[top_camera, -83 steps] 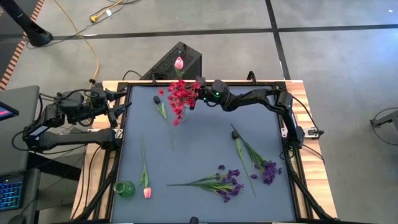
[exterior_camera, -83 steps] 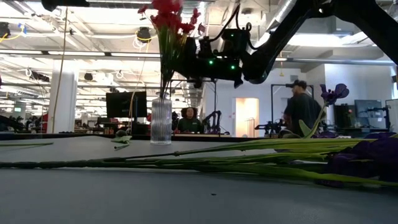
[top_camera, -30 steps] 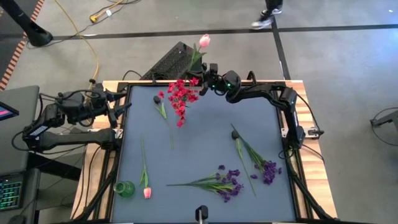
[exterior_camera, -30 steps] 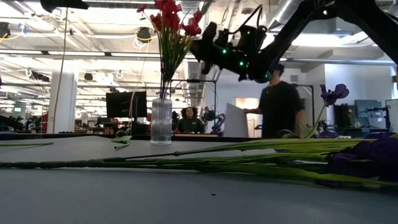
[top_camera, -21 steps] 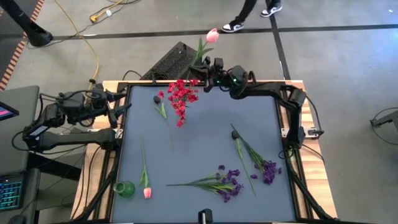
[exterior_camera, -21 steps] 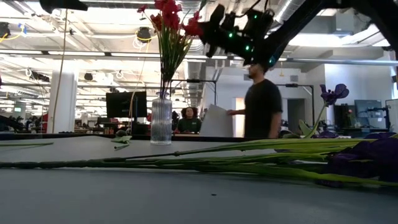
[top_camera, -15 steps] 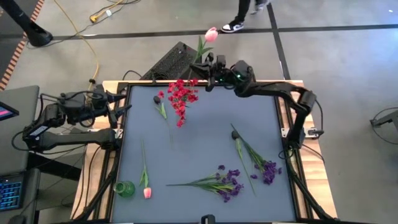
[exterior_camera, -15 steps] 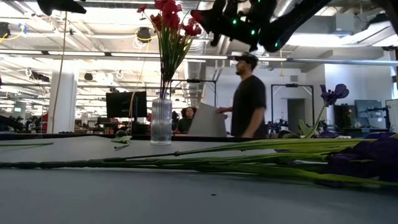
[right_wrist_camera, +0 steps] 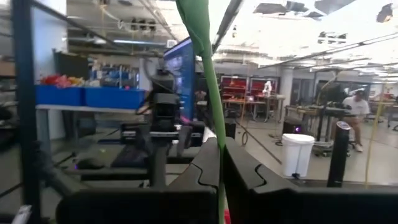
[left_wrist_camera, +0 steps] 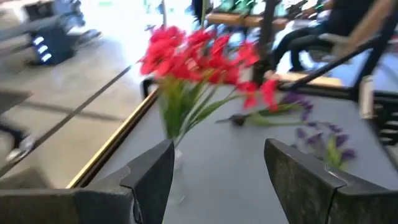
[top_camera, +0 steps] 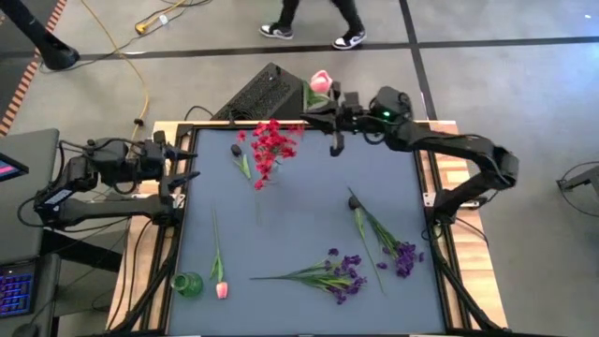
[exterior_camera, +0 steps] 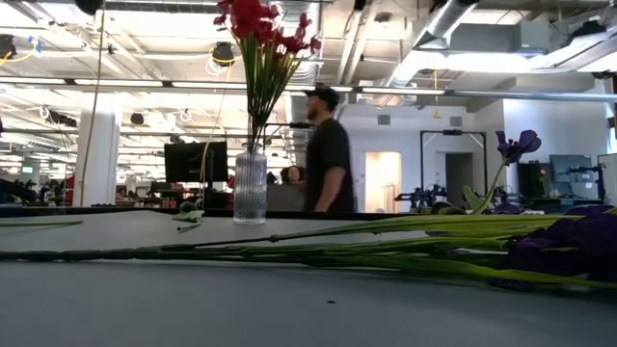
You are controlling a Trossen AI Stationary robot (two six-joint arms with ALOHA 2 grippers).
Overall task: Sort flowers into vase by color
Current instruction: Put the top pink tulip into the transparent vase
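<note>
**Supervisor:** Report gripper status and task progress.

**Operator:** I had the right gripper raised over the far edge of the table, its fingers pinching the thin green stem of a pink tulip bud. The bud hung beyond the table edge, above the floor. The left gripper waited at the left edge with its fingers spread and nothing between them.

**Supervisor:** What was sorted?

**Operator:** I counted one spray of red blossoms standing in the ribbed clear glass vase near the far edge. By my judgement the red group was done.

**Supervisor:** And what was left?

**Operator:** A second pink tulip lay flat on the grey table mat, just beside a small green glass vase at the near left corner. Two purple iris-like bunches lay flat at the near right. I judged the pink and purple groups outstanding, with the held tulip not yet placed.
</note>
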